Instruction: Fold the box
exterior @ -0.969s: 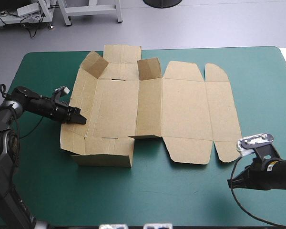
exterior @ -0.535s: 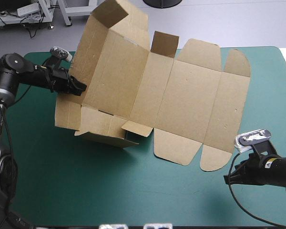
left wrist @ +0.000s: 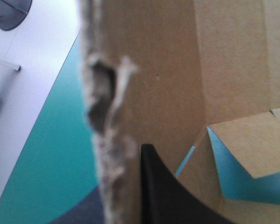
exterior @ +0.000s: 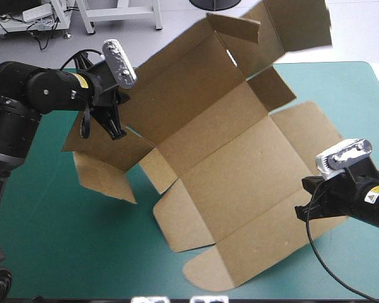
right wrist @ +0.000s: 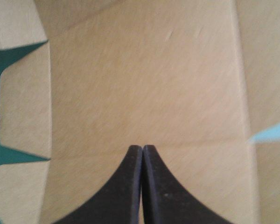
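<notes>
- High view: my left gripper (exterior: 115, 131) pinched the cut brown board box (exterior: 240, 170) by its left wall, holding it tilted above the teal-green table cover (exterior: 63, 252), likely to hinge panels.
- Right gripper (exterior: 301, 213), fingers pressed together, moved above its right edge, not touching it.

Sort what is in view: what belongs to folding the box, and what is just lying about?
Job in hand: brown box; left gripper, shut on it; right gripper, shut.
Just there: teal-green cover.
</notes>
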Controlling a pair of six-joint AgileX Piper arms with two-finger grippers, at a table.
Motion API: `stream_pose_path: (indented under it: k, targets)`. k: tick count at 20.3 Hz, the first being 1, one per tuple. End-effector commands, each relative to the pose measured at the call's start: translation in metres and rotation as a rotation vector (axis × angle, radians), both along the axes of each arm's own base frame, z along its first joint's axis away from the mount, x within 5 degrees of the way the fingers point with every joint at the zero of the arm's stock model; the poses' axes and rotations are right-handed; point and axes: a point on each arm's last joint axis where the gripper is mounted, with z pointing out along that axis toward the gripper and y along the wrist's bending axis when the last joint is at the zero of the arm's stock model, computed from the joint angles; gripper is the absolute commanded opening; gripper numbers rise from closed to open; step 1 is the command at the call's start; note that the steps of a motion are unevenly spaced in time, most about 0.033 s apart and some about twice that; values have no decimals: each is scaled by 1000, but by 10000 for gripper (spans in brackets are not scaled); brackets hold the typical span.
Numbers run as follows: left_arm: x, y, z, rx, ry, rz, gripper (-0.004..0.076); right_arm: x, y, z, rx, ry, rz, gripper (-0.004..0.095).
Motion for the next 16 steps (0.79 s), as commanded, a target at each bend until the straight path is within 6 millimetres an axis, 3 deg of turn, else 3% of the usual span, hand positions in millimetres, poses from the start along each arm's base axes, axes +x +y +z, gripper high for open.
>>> stream_pose_path:
  k: [1, 7, 9, 12, 16]
  targets:
    - [-24, -10, 15, 154, -98, 39, -9, -9, 1, 44, 44, -185, 6, -20]
    - [-39, -52, 12, 219, -234, -41, -9, -13, -1, 71, 41, -341, -4, -19]
    - [-37, -58, -4, 296, -237, -24, -9, -12, -1, 72, 56, -342, -15, -19]
    - [-36, -69, -43, 405, -204, -22, -9, -12, -1, 72, 72, -338, -26, -20]
    - [-41, -80, -72, 362, -274, -112, -9, -12, -1, 76, 87, -349, -37, -20]
